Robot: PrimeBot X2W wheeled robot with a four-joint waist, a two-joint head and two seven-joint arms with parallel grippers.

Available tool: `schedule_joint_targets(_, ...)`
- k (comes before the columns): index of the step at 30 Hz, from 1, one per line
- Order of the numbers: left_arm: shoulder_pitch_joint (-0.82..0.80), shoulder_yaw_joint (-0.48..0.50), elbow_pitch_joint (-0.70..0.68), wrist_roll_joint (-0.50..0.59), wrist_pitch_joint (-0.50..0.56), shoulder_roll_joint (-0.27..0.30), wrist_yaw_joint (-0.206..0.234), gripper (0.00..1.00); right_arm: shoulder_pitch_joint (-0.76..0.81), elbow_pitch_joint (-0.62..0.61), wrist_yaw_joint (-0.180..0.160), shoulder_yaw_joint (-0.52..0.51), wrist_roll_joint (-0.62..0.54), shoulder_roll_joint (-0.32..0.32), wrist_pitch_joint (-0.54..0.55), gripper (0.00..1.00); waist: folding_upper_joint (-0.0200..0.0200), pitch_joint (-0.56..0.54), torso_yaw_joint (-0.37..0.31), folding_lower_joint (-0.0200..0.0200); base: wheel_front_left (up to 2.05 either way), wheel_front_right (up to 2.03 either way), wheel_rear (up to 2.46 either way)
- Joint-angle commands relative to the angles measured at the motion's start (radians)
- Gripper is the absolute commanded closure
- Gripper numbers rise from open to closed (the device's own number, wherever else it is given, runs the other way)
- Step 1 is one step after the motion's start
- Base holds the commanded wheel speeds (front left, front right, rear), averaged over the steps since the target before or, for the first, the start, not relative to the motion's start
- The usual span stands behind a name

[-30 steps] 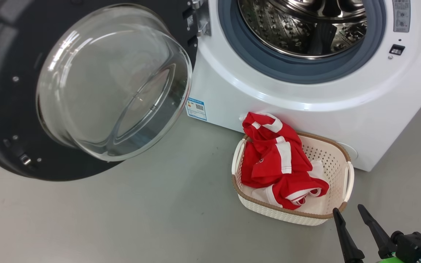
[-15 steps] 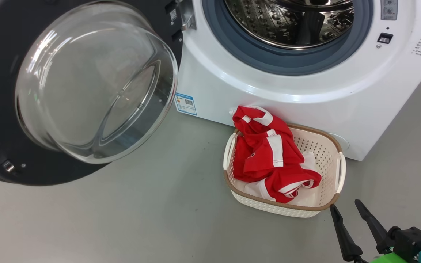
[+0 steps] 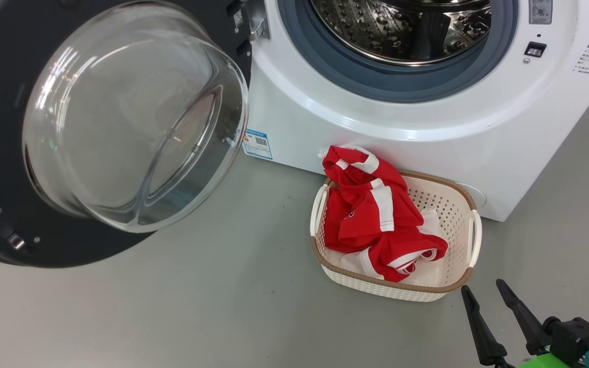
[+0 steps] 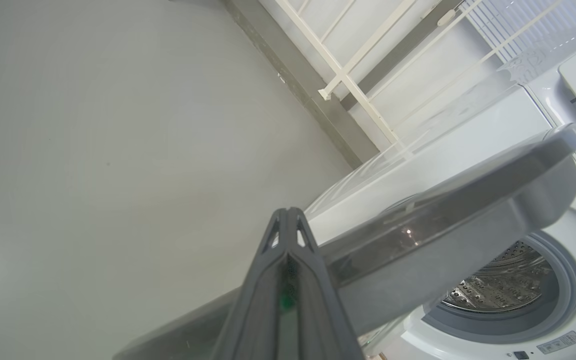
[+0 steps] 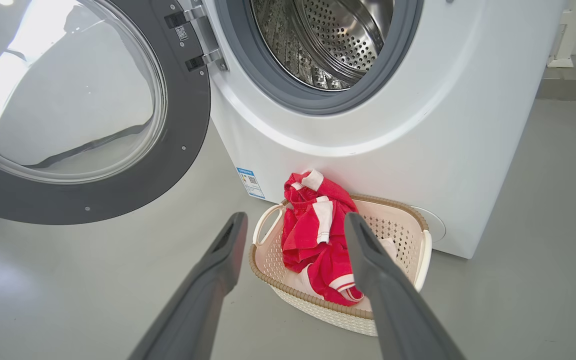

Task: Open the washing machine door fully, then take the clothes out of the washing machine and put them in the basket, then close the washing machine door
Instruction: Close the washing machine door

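Clothes (image 3: 376,220) sat heaped in the basket (image 3: 448,209), tight against the washer (image 3: 402,138) front; door (image 3: 136,128) stood wide open. Right gripper (image 3: 483,286) hung off the basket's corner, fingers apart; left gripper (image 4: 288,215) pressed together by the door's rim.

A: What sort of place is this?
B: A bare laundry or test room. A big white box-shaped front-loading washing machine (image 3: 325,112) stands on a plain smooth grey floor (image 3: 223,306), with a white barred railing (image 4: 340,75) behind it.
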Motion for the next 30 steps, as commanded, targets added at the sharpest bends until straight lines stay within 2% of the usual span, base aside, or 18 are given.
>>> schedule_joint_targets(1,0.017,-0.009,-0.039,-0.012,0.027,0.034,-0.007,1.0,-0.037,-0.019,0.0,0.022,-0.01,-0.012,-0.006,0.0,-0.0001,-0.001,-0.001,0.0,0.0,0.0,0.0)
schedule_joint_targets(8,0.082,-0.072,-0.185,-0.121,0.125,0.033,-0.007,1.0,-0.033,-0.016,0.0,0.015,-0.011,-0.005,-0.006,0.0,-0.0001,-0.023,-0.002,0.0,0.0,0.0,0.0)
schedule_joint_targets(18,0.198,-0.142,-0.377,-0.28,0.206,0.073,-0.007,1.0,-0.024,-0.015,0.0,0.016,-0.012,0.009,-0.006,0.0,-0.0001,-0.052,-0.013,0.0,0.0,0.0,0.0)
schedule_joint_targets(30,0.281,-0.211,-0.558,-0.413,0.243,0.094,-0.007,1.0,-0.025,-0.018,0.0,0.009,-0.014,0.02,-0.006,0.0,-0.0001,-0.062,-0.045,0.0,0.0,0.0,0.0)
